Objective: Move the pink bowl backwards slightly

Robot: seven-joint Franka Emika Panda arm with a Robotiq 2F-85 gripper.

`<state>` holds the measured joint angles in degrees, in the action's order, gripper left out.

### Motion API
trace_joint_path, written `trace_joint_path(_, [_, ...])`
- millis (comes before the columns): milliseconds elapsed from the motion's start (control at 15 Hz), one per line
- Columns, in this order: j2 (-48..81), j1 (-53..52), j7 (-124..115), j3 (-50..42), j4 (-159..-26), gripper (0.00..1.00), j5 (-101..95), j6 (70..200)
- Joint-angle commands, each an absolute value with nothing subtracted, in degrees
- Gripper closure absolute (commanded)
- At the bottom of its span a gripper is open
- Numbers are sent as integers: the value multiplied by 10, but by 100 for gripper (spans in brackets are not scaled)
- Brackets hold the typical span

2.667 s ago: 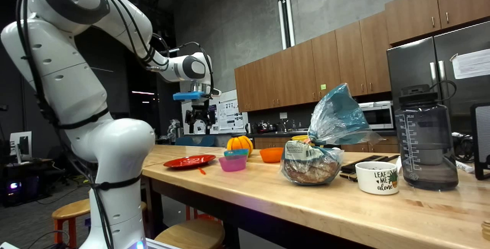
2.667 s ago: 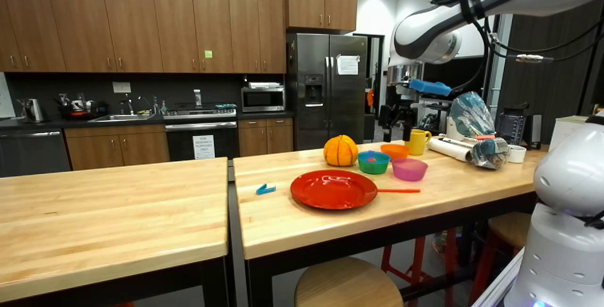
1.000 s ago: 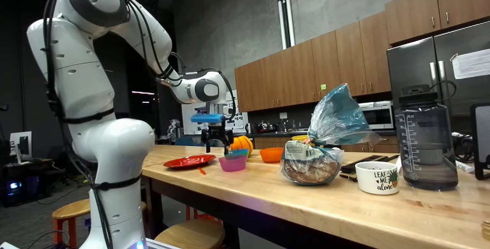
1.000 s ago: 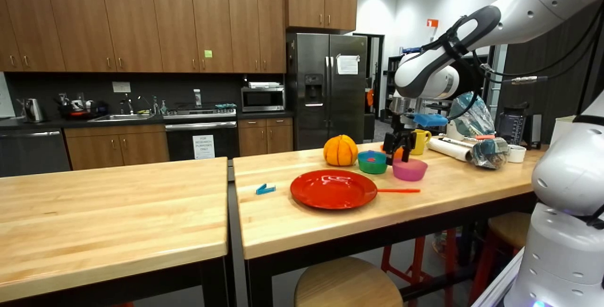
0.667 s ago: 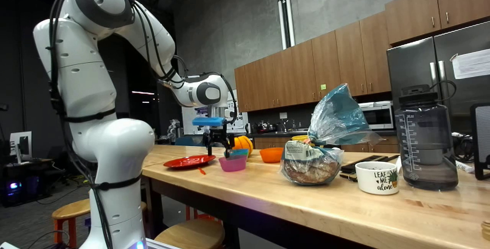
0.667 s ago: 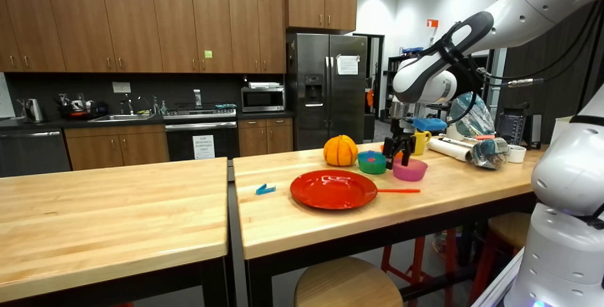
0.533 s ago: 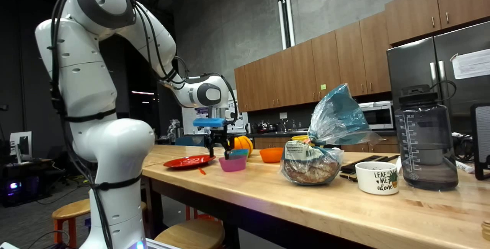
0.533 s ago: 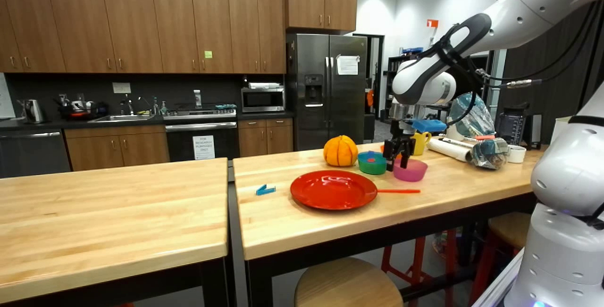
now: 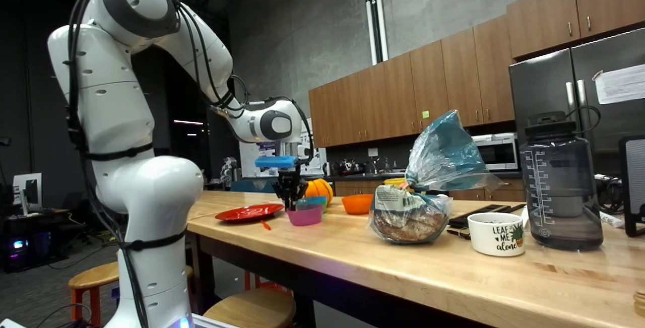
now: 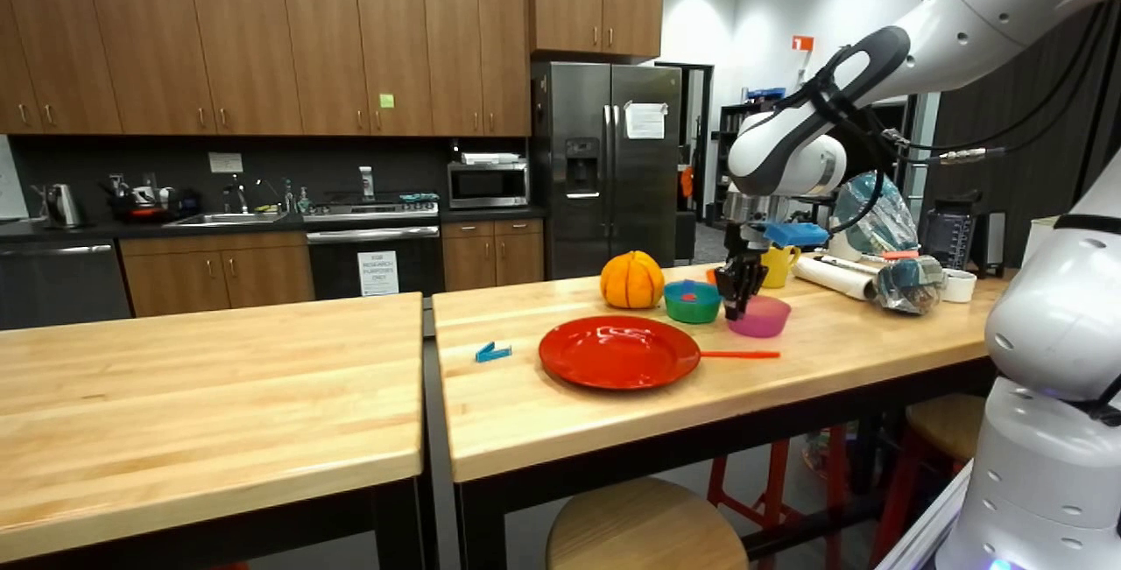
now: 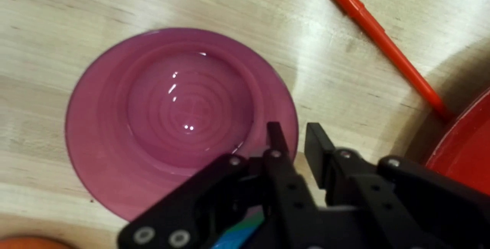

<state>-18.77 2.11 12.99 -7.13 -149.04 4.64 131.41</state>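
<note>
The pink bowl (image 11: 183,100) stands upright on the wooden table, also seen in both exterior views as the magenta bowl (image 9: 308,216) and the pink bowl (image 10: 766,318). My gripper (image 11: 294,124) points down at the bowl's edge nearest the red plate. One of its fingers (image 11: 276,138) is inside the bowl; the opposite finger (image 11: 316,145) is outside, so the rim passes between them. The jaws are narrow but apart, and bare wood shows between the rim and the outer finger. Whether the inner finger touches the wall cannot be told.
A red plate (image 10: 617,355) and a thin red stick (image 11: 383,42) lie beside the bowl. A green-blue bowl (image 10: 692,307), an orange bowl (image 9: 357,204) and a pumpkin (image 10: 632,279) stand close by. Farther along are a yellow mug (image 10: 778,265) and bagged bread (image 9: 410,222).
My arm has come down to the bowl. In the last half second the fingers have drawn much closer together about the rim, and the pink bowl has shifted slightly towards the plate.
</note>
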Motion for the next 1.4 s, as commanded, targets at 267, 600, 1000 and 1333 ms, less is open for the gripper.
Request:
trace_joint_path(267, [-183,32,110,-74,-1478,99,46,1314])
trace_joint_path(600, [-185,45,83,-82,-1466,98,53,1305])
trace_joint_path(1000, [-183,62,63,-109,-1442,98,95,1288])
trace_joint_path(1333, [-174,78,32,-125,-1413,98,130,1265])
